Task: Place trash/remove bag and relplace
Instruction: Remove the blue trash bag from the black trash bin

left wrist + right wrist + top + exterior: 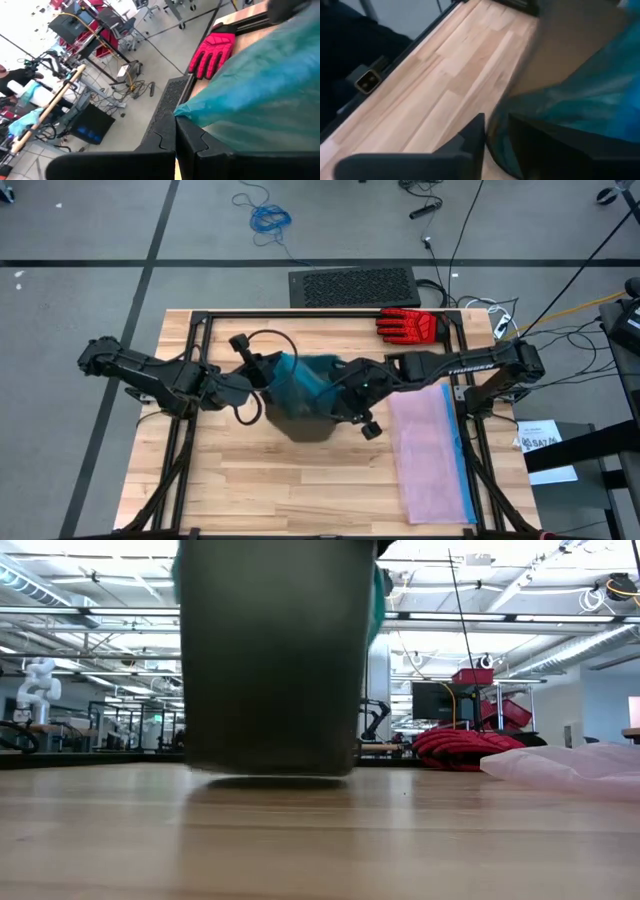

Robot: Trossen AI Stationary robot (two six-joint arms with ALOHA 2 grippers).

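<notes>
Reading for print first, we find pale lettering along the right arm's forearm in the high view, too small to make out, and a printed white sheet (541,442) on the floor off the table's right edge, equally unreadable. Counting, we see two arms, one dark bin (270,655), one teal bag (297,383), one red glove (408,325), one pink bag (432,450) lying flat on the table's right side, and one black mat (354,286) beyond the table's (200,480) far edge. We see the teal bag over the bin at the table's middle, between both grippers. Our left gripper (176,131) is clenched on the bag's edge. Our right gripper (492,131) is at the bag's opposite side with teal film between its fingers; whether it grips we cannot tell.
</notes>
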